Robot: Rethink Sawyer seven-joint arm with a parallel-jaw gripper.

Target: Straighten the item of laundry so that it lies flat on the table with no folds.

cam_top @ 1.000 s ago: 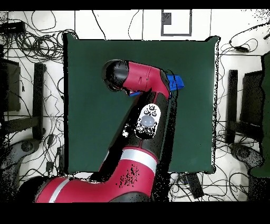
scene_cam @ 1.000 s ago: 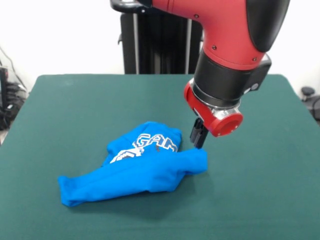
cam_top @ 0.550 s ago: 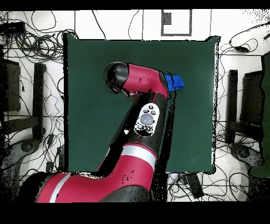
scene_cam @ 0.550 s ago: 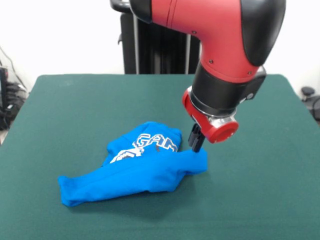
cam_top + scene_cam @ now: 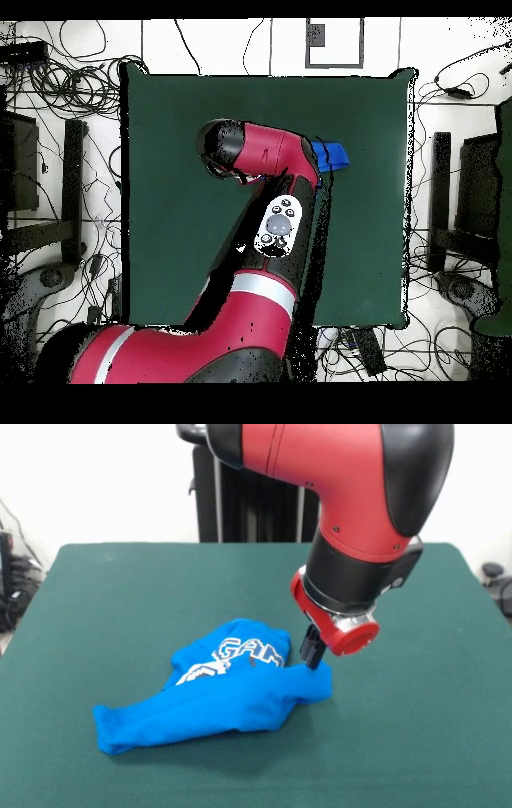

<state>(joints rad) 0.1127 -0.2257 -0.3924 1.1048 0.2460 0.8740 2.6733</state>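
Item of laundry [image 5: 232,692]: soft, light, bunched on table [image 5: 120,592]; likely drapes when lifted. Gripper [image 5: 313,656] at right-hand corner; finger state not discernible. Grasp outer corner.

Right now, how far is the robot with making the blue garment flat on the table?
Nothing looks done yet: the item of laundry lies bunched and folded on the table, its white lettering creased. In hand: the gripper is down at the garment's right end, apparently at the cloth; a grasp cannot be confirmed. Left: spreading it out and removing every fold.
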